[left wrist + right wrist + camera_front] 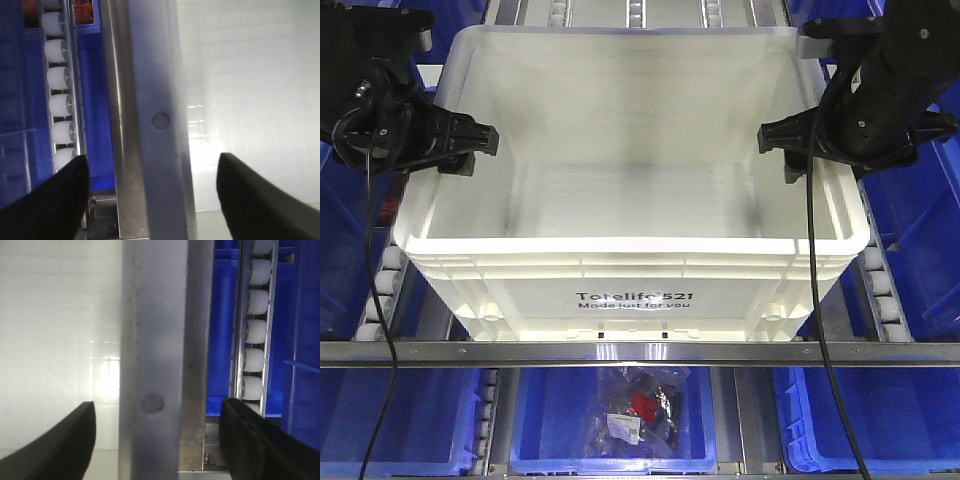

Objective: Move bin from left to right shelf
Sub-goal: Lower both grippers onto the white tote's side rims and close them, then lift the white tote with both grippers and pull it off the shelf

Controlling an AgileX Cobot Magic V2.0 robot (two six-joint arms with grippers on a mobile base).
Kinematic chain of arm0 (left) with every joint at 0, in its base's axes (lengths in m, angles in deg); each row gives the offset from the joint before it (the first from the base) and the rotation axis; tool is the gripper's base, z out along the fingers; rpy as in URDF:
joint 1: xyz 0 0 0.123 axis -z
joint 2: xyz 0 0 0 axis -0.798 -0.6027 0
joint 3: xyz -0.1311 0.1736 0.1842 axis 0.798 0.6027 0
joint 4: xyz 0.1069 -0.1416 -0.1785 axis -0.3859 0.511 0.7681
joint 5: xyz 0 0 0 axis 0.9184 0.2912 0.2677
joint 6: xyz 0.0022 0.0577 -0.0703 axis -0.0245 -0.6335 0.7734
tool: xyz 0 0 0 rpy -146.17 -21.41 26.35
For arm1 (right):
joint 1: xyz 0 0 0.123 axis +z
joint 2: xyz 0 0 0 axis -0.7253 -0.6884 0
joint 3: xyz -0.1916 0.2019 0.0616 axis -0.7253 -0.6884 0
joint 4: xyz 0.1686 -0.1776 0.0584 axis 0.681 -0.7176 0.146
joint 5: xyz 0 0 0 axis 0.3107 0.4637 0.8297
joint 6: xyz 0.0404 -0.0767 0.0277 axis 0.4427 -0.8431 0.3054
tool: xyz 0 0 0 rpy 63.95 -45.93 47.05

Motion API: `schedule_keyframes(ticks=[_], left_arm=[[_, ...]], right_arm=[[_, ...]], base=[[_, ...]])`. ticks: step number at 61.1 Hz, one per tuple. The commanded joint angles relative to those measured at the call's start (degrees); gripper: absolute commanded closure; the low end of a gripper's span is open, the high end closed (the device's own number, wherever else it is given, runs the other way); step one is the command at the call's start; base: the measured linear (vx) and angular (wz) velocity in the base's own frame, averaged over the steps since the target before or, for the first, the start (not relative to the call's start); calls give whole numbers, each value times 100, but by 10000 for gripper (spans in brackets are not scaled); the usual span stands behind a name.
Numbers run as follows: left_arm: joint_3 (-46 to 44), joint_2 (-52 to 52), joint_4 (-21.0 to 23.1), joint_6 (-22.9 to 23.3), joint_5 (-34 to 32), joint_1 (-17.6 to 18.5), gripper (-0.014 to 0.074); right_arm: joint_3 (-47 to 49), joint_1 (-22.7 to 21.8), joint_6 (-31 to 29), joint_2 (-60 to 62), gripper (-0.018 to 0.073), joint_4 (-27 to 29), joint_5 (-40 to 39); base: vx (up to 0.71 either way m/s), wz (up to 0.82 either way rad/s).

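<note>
The bin [630, 110] is moulded in smooth white plastic, faintly glossy, with light reflected off its inner walls. The right shelf [640, 352] is made of brushed silver metal and fitted with smooth white plastic rollers [60, 77]. The blue bins [910, 410] are of shiny plastic; the left gripper [150, 200] and right gripper [160, 440] are finished matt black.

Bagged items [638, 410], too blurred

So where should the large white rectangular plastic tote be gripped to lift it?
Take the large white plastic tote by its side rims, from above, one finger inside the wall: the lip overhangs. Left gripper and right gripper straddle them, open.
</note>
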Motion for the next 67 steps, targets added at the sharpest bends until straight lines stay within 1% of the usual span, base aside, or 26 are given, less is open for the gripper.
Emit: schedule_keyframes(ticks=[1, 11, 19, 30, 42, 52, 61, 67], left_arm=[[-188, 195, -35, 94, -156, 44, 165], [-188, 195, -26, 94, -156, 44, 274], [-188, 195, 64, 94, -183, 44, 366], [-188, 195, 64, 94, -183, 44, 445], [-188, 195, 64, 94, -164, 44, 475], [-188, 195, 78, 80, -182, 44, 473], [-188, 195, 66, 67, -341, 44, 473], [-188, 214, 66, 67, -384, 44, 488]], right_arm=[[190, -27, 35, 208, 128, -123, -89], [190, -27, 35, 208, 246, -123, -1], [190, -27, 35, 208, 350, -121, 33], [184, -27, 35, 208, 453, -97, 28], [184, -27, 35, 208, 521, -98, 22], [184, -27, 16, 230, 539, -96, 4], [184, -27, 4, 352, 547, -96, -57], [184, -27, 0, 452, 559, -102, -84]], base=[[0, 0], [0, 0], [0, 0], [0, 0], [0, 0], [0, 0], [0, 0], [0, 0]])
